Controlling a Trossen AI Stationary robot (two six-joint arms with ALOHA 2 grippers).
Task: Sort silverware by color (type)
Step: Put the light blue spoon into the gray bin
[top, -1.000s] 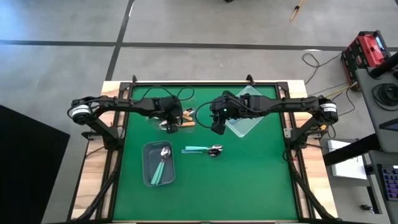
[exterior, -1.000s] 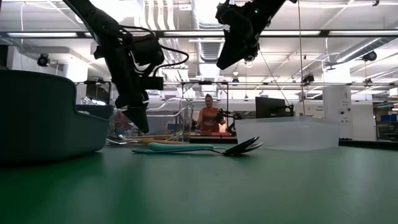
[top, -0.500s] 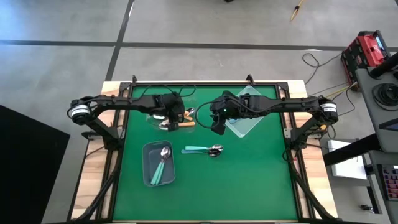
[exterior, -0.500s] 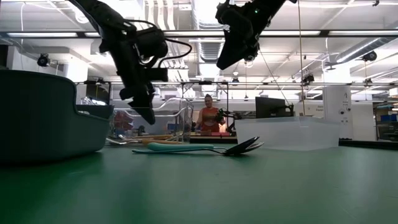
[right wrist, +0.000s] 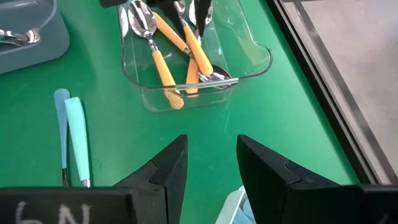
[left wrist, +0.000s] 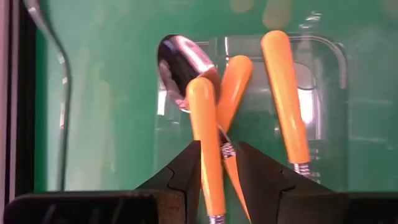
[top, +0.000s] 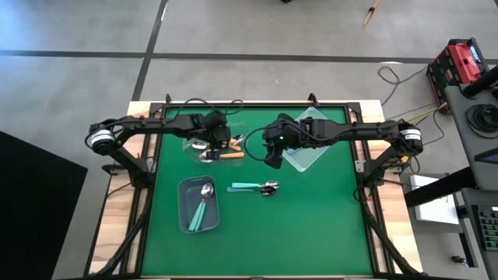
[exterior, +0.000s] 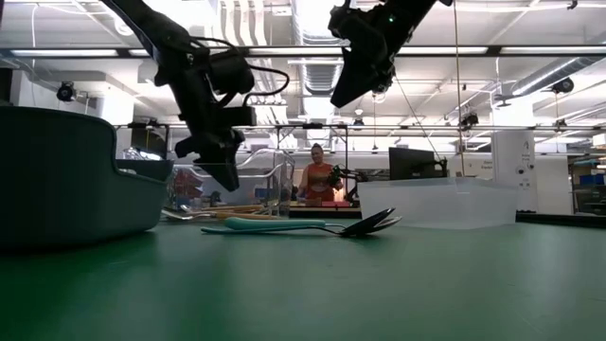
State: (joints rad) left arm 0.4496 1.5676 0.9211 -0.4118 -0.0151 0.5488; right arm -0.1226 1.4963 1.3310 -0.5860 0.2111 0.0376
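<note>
Over the clear bin [top: 204, 140] at the counter's [top: 311, 225] far left, the left claw [left wrist: 219, 163] hovers part-shut and empty above an orange spoon [left wrist: 204, 124], handle running lengthwise beneath its fingers, bowl end hidden. Right claw [right wrist: 211, 163] hovers mid-counter, jaws apart and empty; one teal and one blue spoon lie flat just toward the near edge from it, long axis crosswise, nearer this arm.

teal and blue spoons [top: 254, 187] mid-mat, bins flanking

High view looks straight down on the table [top: 311, 225]; low view faces level across it; both wrist views — close, downward — share the clear bin [right wrist: 249, 59].
</note>
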